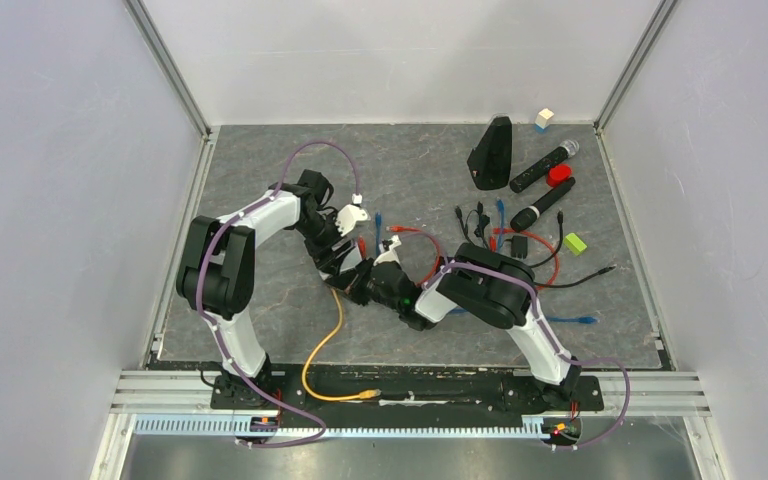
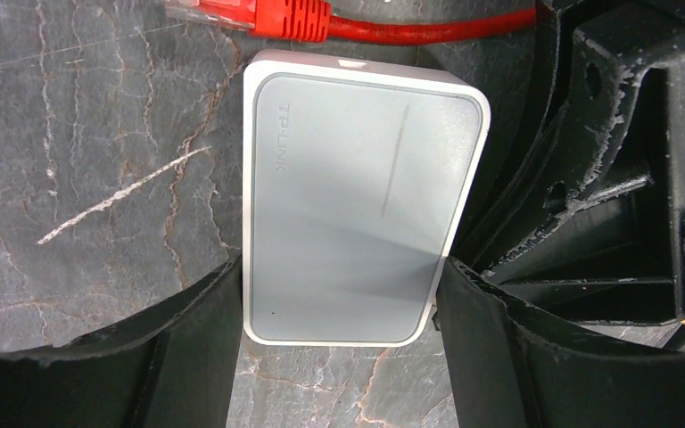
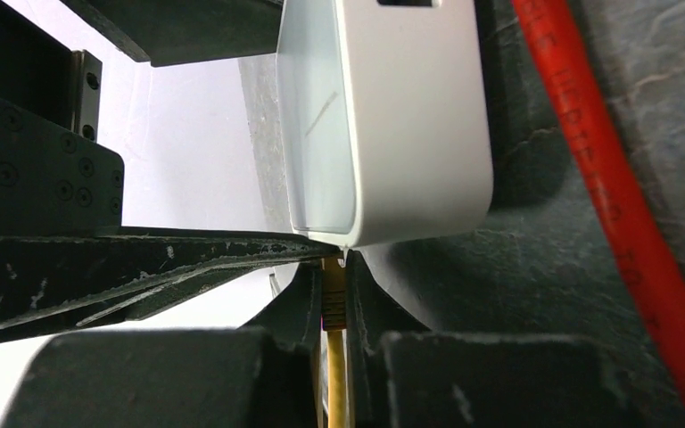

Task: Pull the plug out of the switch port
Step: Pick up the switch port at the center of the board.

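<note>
The rounded plastic switch box is pale grey-white. The thick network cable is bright red; the thin plugged-in cable is yellow. The stone-look table mat is dark grey, veined rust and white.

Left fingers are clamping the switch on the table, a red cable lying just beyond it.

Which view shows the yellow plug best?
Right wrist: the yellow plug sits pinched in the right gripper at the edge of the white switch. Top external shows only its yellow cable; left wrist shows none of it.
</note>
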You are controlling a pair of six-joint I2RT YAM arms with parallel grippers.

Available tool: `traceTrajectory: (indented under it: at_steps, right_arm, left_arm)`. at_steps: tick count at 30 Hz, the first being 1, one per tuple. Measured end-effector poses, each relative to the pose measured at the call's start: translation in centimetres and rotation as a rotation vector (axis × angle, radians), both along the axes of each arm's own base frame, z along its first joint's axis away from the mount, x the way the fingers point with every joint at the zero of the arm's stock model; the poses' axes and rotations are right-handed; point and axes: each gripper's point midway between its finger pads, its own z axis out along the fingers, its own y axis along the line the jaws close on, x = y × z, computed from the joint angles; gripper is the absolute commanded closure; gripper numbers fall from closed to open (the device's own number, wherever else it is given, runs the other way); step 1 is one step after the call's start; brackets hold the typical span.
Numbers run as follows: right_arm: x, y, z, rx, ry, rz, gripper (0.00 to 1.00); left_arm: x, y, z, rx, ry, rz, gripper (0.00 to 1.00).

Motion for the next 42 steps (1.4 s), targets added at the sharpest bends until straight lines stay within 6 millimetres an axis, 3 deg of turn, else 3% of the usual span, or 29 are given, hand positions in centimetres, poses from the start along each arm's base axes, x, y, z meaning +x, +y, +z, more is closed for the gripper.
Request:
traceTrajectory:
  at_steps: [6, 18, 34, 42]
  right_arm:
    - [-1.1, -0.7, 0.1, 0.002, 0.016, 0.045, 1.00]
    - [-4.5, -3.1, 0.8, 0.018, 0.055, 0.125, 1.00]
    - [-6.1, -4.7, 1.0, -0.078, 0.030, 0.215, 1.00]
    - [-7.2, -5.5, 1.1, -0.035, 0.067, 0.256, 1.00]
  left_arm:
    - [-0.3, -0.5, 0.1, -0.024, 0.010, -0.003, 0.46]
    - [-3.1, -2.4, 0.3, -0.117, 0.090, 0.009, 0.47]
    - [-4.6, -3.4, 0.4, -0.136, 0.149, 0.063, 0.47]
    - [-5.3, -3.9, 0.5, -0.153, 0.131, 0.057, 0.47]
